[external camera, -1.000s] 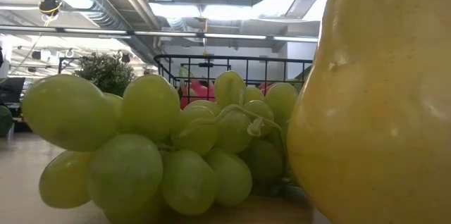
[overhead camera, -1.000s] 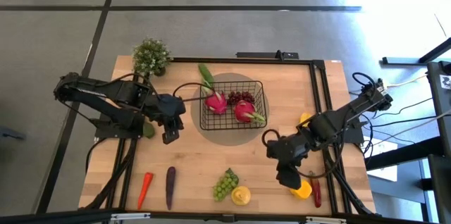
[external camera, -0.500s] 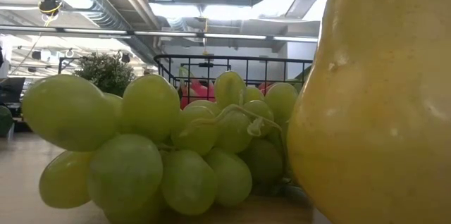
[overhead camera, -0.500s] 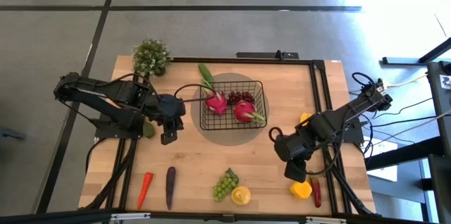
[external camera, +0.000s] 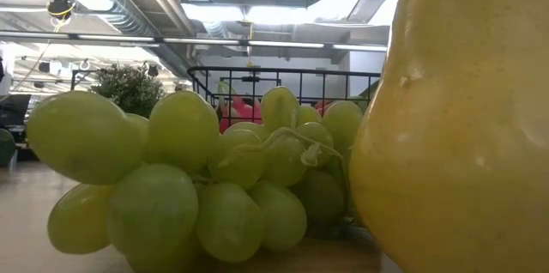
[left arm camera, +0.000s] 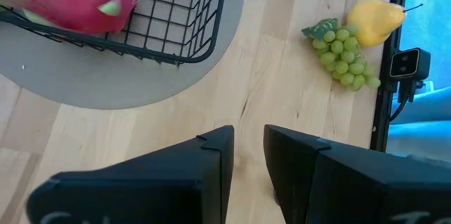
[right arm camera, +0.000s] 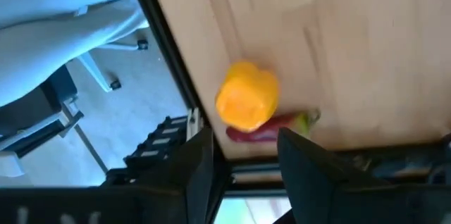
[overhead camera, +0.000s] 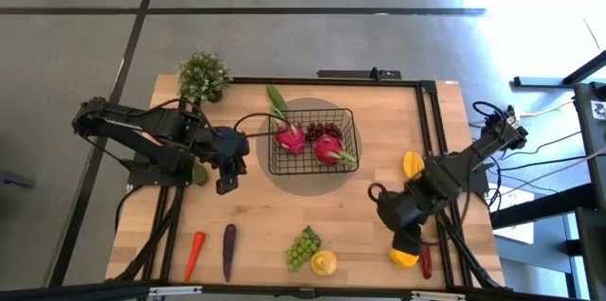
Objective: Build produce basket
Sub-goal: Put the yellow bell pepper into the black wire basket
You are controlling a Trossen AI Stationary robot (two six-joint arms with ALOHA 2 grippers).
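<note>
The black wire basket (overhead camera: pixel 313 140) stands on a grey round mat at mid table and holds two pink dragon fruits (overhead camera: pixel 291 137) and purple grapes (overhead camera: pixel 325 130). A green cucumber (overhead camera: pixel 276 102) leans on its far left rim. My right gripper (overhead camera: pixel 406 238) is open and hovers well above the yellow pepper (right arm camera: pixel 246 104) and red chili (right arm camera: pixel 271 127), which lie by the near right edge. My left gripper (overhead camera: pixel 227 170) waits left of the basket, its fingers a narrow gap apart (left arm camera: pixel 248 171). Green grapes (overhead camera: pixel 303 247) and a yellow fruit (overhead camera: pixel 324 263) lie at the near edge.
An orange carrot (overhead camera: pixel 194 254) and a purple eggplant (overhead camera: pixel 228 251) lie near the near left corner. Another orange-yellow fruit (overhead camera: pixel 412 162) sits right of the basket. A potted plant (overhead camera: pixel 203 76) stands at the far left corner. A black frame rail (right arm camera: pixel 169 55) edges the table.
My right gripper has moved toward the table's right edge, ending over the yellow pepper, and the orange-yellow fruit right of the basket has come into view. The left arm has kept still.
</note>
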